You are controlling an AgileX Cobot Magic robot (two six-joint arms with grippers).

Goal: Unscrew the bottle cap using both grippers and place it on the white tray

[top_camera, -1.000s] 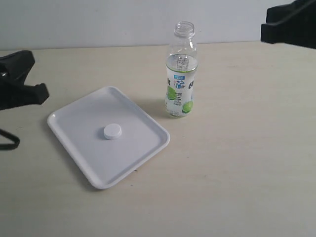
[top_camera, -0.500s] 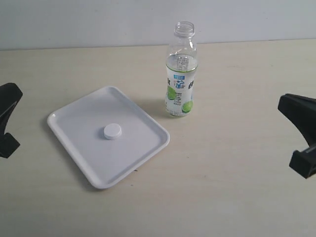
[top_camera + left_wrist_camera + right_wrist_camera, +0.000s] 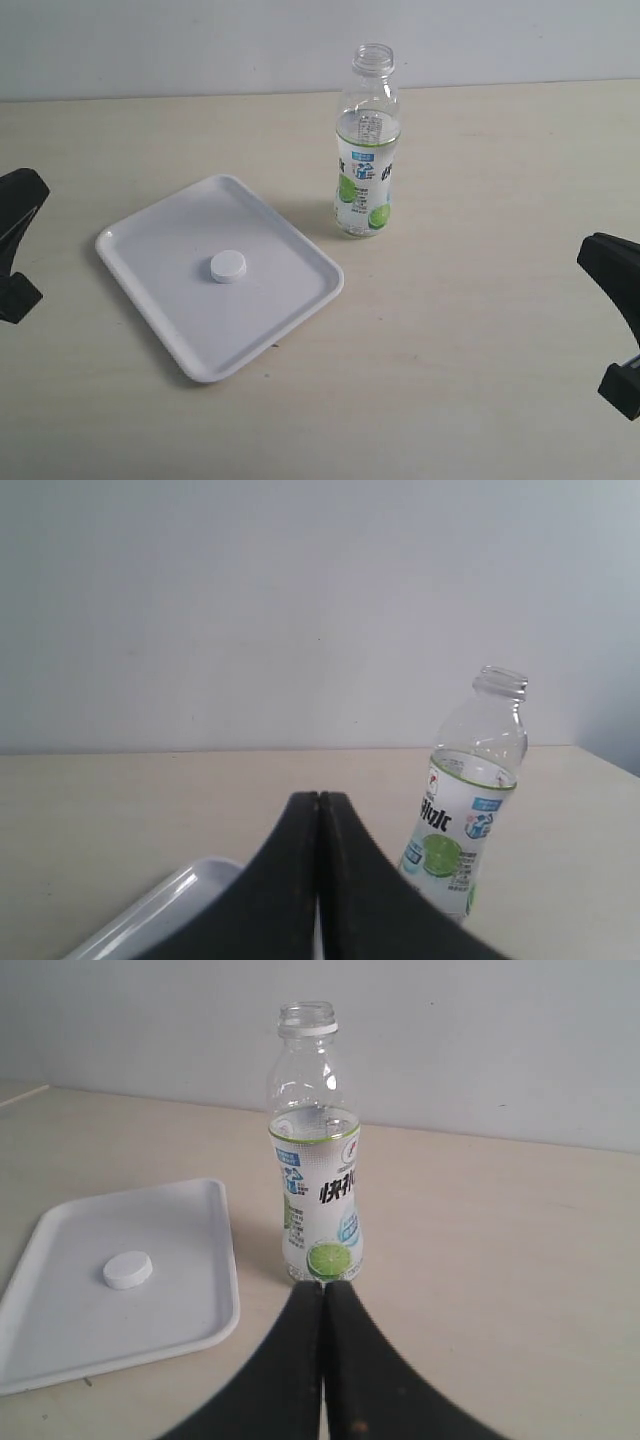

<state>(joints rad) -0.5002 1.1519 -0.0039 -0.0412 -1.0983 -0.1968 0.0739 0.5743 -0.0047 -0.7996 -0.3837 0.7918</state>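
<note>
White round cap (image 3: 228,266) on glossy tray (image 3: 160,240)

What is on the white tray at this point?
Only the bottle cap, lying flat near the middle of the white tray. The bottle stands off the tray on the table, its neck open. The patch of tray under the cap is covered.

bottle (image 3: 366,160) upright just beside tray (image 3: 275,262) (cap (image 3: 228,266) inside); elsewhere open
</note>
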